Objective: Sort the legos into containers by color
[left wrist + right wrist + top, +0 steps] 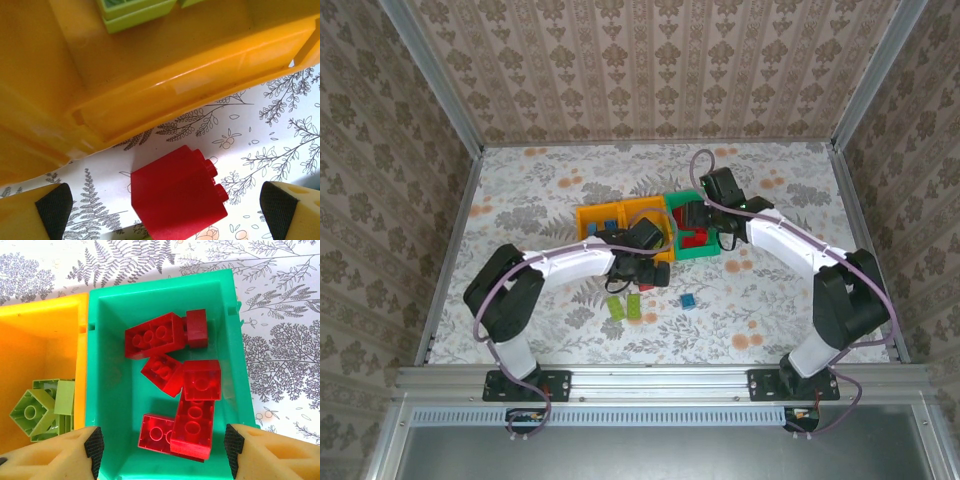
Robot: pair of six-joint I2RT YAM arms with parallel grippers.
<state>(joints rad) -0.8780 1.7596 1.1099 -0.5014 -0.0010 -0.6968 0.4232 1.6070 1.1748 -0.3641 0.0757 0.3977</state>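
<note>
A pick seems in hand: the left arm's jaws, wide apart, straddle a red studded plastic brick (175,200) on the bench (260,125) beside an orange plastic bin (150,100) and need closing, while the right arm's jaws hang apart, empty, over the green plastic bin (107,365).

Your left arm (570,262) stretches low from its base toward the green bin (702,255). Your left gripper (642,270) sits just left of that bin and a little nearer you, jaws spread wide. Your right arm (785,240) folds inward at the elbow. Your right gripper (164,450) hangs directly above the same bin, pointing down, jaws apart and gripping nothing.
</note>
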